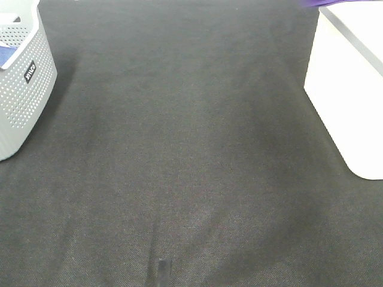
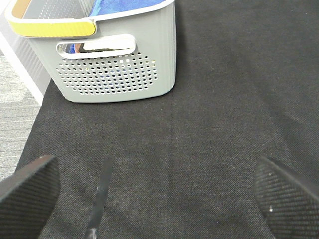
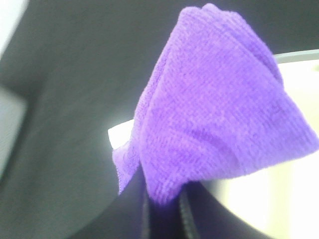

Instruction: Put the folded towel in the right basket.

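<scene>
The right tool (image 3: 164, 219) is clamped on the purple towel (image 3: 214, 109), whose bunched folds hide most of the jaws; the cloth hangs at the rim of the white basket (image 3: 299, 56) by the worktop's far right corner. From the high camera only a purple sliver shows at the far edge above that basket. To finish well, I judge the tool should carry the bundle past the rim and over the middle of the hollow, go low, then let go, so the soft, nubby microfibre drops as a bundle rather than draping on the smooth hard wall. The left tool (image 2: 159, 199) stands with jaws wide apart, empty, its knurled pads (image 2: 30, 191) over the dark woven worktop (image 2: 224, 99), near the grey perforated basket (image 2: 119, 74) at the far left corner
</scene>
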Tool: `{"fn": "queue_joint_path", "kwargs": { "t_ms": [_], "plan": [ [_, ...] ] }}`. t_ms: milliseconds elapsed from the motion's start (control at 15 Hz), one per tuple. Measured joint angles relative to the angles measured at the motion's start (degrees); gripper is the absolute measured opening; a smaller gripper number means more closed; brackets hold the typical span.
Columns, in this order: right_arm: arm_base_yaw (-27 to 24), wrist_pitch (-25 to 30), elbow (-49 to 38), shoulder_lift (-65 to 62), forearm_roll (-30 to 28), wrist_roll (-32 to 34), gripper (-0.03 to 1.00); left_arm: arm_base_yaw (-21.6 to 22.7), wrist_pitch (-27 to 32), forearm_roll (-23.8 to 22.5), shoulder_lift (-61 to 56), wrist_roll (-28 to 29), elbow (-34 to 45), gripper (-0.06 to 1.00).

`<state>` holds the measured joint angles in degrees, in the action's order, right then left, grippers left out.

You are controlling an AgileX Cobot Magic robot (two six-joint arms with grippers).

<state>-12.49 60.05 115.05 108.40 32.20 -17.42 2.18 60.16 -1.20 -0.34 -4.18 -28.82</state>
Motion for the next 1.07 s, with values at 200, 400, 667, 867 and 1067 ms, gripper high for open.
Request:
{"fn": "queue_joint_path", "kwargs": {
  "t_ms": [200, 400, 667, 867, 1067],
  "plan": [
    [-4.30, 1.09, 0.00, 1.60, -8.59, -0.11, 0.05, 0.00, 0.00, 0.00, 0.00, 0.00, 0.00, 0.99],
    [-4.35, -1.15, 0.00, 5.33, -19.31, 4.87, 0.35, 0.00, 0.00, 0.00, 0.00, 0.00, 0.00, 0.99],
    [-4.35, -1.72, 0.00, 6.93, -23.84, 5.10, 0.94, 0.00, 0.00, 0.00, 0.00, 0.00, 0.00, 0.99],
    [-0.97, -1.09, 0.00, 4.13, -24.47, 5.21, 0.98, 0.00, 0.00, 0.00, 0.00, 0.00, 0.00, 0.99],
    [10.08, 1.78, 0.00, 0.17, -26.36, 10.20, 0.98, 0.00, 0.00, 0.00, 0.00, 0.00, 0.00, 0.99]
  ]
}}
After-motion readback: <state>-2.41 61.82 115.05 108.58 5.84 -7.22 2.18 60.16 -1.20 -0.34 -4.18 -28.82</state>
